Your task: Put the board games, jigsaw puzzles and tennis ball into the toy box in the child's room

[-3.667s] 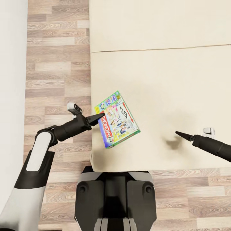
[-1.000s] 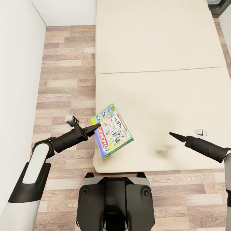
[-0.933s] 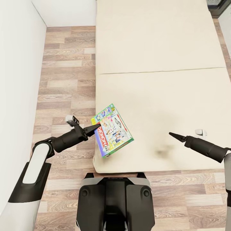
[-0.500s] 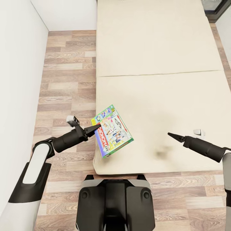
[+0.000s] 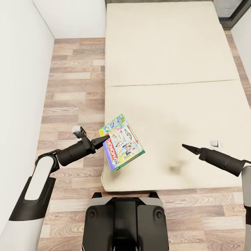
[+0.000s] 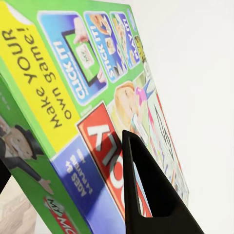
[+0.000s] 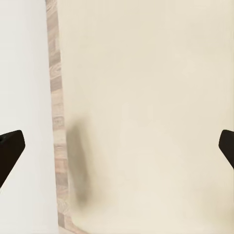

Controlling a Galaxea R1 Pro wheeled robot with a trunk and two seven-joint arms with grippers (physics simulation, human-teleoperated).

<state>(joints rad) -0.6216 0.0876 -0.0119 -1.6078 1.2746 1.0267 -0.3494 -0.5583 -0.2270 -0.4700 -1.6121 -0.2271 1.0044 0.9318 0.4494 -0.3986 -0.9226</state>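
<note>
A green board game [image 5: 123,141] with "MONOPOLY" on its blue side hangs tilted over the near left corner of the bed [image 5: 167,52]. My left gripper [image 5: 104,138] is shut on its edge. In the left wrist view one black finger [image 6: 146,195] lies across the lid of the board game [image 6: 73,97]. My right gripper [image 5: 186,147] hovers over the mattress near the bed's front right. In the right wrist view my right gripper [image 7: 117,151] stands open with nothing between its fingers, above bare mattress [image 7: 156,97].
A white wall [image 5: 17,87] runs along the left, and a strip of wood-plank floor [image 5: 73,87] lies between it and the bed. A dark frame [image 5: 232,14] shows at the far right corner. My base [image 5: 123,223] stands at the foot of the bed.
The whole view has shifted, and more of the bed's far end and the left wall now show. Both arms keep their poses, the board game still in the left gripper.
</note>
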